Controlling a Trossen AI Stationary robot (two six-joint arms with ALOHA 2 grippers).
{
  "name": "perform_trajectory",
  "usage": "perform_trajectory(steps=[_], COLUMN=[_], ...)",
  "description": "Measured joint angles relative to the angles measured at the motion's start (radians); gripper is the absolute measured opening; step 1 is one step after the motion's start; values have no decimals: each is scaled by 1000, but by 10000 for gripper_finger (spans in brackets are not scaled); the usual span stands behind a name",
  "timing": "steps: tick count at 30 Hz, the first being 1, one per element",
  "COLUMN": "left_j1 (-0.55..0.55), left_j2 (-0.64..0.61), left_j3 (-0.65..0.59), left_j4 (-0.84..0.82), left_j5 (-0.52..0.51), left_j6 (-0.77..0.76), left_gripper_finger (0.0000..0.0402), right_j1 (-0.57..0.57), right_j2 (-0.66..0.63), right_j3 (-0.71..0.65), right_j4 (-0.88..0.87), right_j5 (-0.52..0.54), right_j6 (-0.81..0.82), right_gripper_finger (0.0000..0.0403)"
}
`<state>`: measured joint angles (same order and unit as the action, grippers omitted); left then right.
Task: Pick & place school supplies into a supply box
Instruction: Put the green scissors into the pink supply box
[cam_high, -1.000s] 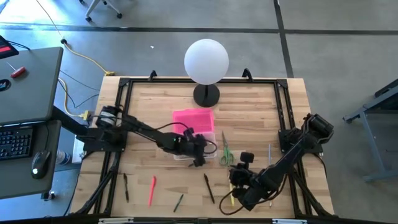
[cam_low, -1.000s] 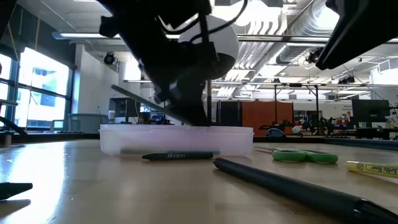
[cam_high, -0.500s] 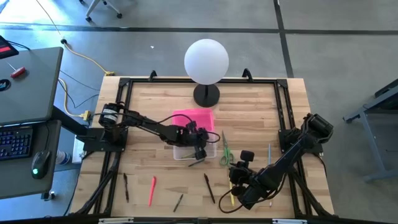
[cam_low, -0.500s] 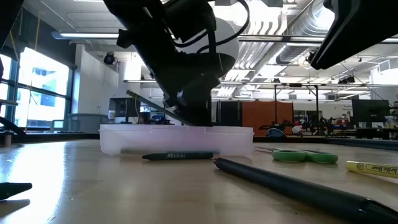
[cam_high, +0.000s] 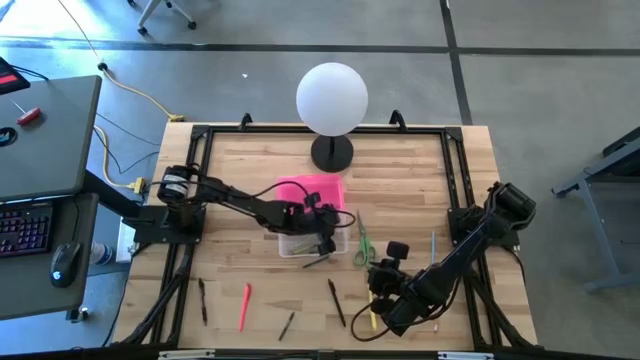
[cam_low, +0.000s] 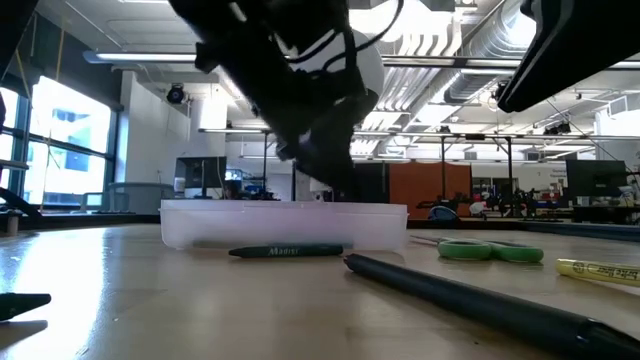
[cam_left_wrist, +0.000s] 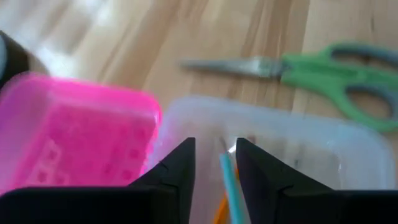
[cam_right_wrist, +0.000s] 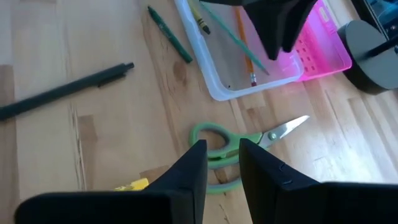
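Wooden table (cam_high: 400, 190) carries scattered pens; left hand (cam_high: 325, 240) hangs over the clear supply box (cam_high: 300, 243), fingers parted, empty, a teal pencil (cam_left_wrist: 231, 186) lying inside; green scissors (cam_high: 362, 246) lie beside; right hand (cam_high: 380, 285), slightly open, holds nothing.

A clear plastic box (cam_right_wrist: 231, 74) beside its bright pink lid (cam_left_wrist: 68, 137), which carries a grid of small raised squares. Inside lie a teal pencil (cam_right_wrist: 235, 38), an orange pencil (cam_right_wrist: 245, 48) and a yellow crayon (cam_right_wrist: 198, 18). On the pale, streaky-grained wooden table (cam_high: 400, 190): green-handled scissors (cam_right_wrist: 236, 142) with silver blades, a dark green crayon (cam_right_wrist: 169, 33), a black pen (cam_right_wrist: 62, 91), a red pen (cam_high: 244, 305). A white globe lamp (cam_high: 332, 98) stands on a black base.
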<state>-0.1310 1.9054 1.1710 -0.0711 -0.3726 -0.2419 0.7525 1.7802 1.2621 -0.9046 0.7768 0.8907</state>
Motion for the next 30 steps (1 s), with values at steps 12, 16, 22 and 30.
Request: perform_trajectory(steps=[12, 16, 22, 30], left_j1=[-1, -14, -45, -130], left_j2=[-25, -25, -25, -25], left_j3=[254, 341, 485, 638], left_j4=[-165, -265, -497, -792], left_j5=[-32, -34, -83, -202], left_j6=[36, 27, -24, -129], left_gripper_finger=[149, 149, 149, 149], right_j1=[-53, -111, -167, -192], right_j2=[0, 0, 0, -4], right_j3=[-239, -308, -376, -485], right_j4=[155, 258, 353, 483], right_j5=[-18, -55, -111, -73], right_j6=[361, 363, 369, 409], right_gripper_finger=[73, 73, 73, 70])
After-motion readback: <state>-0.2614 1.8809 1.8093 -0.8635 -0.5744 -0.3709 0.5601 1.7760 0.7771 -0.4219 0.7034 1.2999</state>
